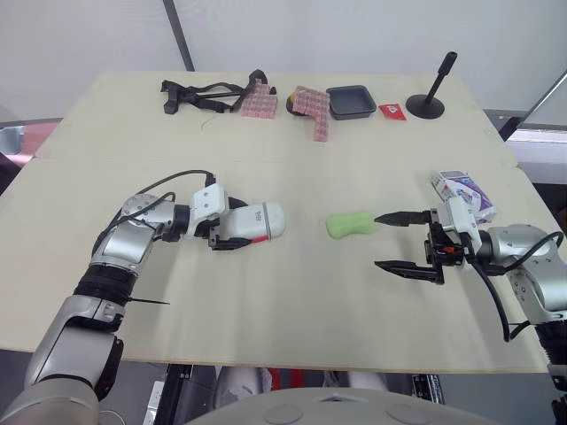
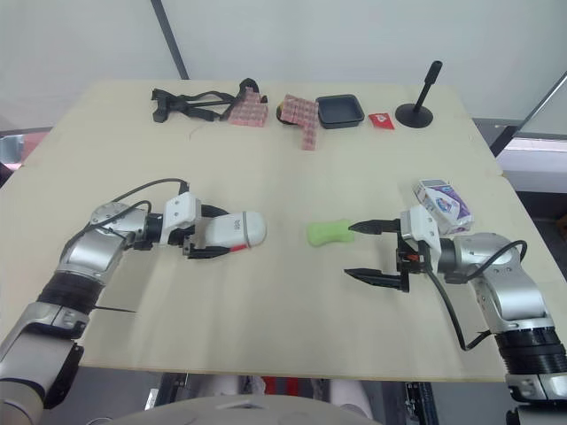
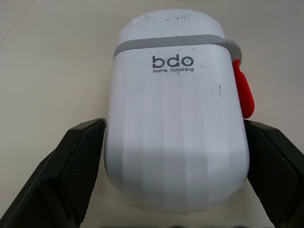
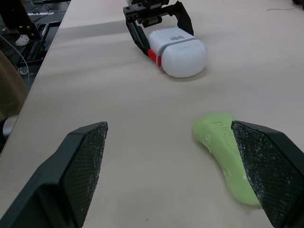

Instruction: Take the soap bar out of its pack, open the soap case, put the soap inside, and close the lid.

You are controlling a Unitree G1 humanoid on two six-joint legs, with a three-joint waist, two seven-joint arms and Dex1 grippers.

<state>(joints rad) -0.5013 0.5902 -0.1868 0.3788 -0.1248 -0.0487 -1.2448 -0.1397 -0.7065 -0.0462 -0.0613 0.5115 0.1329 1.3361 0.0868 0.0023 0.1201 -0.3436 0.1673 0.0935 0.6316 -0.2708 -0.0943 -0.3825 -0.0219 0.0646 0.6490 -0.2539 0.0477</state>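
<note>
Soap point(image 1: 350, 224), a green bar, lies bare on the table point(image 1: 292, 310) near its middle, between the two arms. The case point(image 1: 257, 221) lies on its side to the left of the soap and apart from it. It is white with a grey band round it and a red latch point(image 3: 243, 90) on one side, and its lid is shut. The left tool point(image 1: 234, 226) straddles the case's base end, one black finger point(image 3: 76, 171) pressed against each flank, so it has the case in its grip with the lid end pointing away from the wrist, toward the soap.

The right tool point(image 1: 378, 241) is spread wide and holds nothing. Its farther fingertip point(image 1: 383, 218) is just beside the right end of the soap; I cannot tell whether it touches. The other finger hangs nearer the robot over bare table. From the right wrist, the soap lies close against one finger point(image 4: 266, 166).

The pack point(image 1: 465, 193), a white and purple box, lies at the right edge of the table just behind the right arm.

Along the far edge stand a black harness point(image 1: 202, 93), two pink packets point(image 1: 260, 104), a black tray point(image 1: 351, 100), a small red sachet point(image 1: 392, 110) and a black stand point(image 1: 430, 96), all well apart from the soap.
</note>
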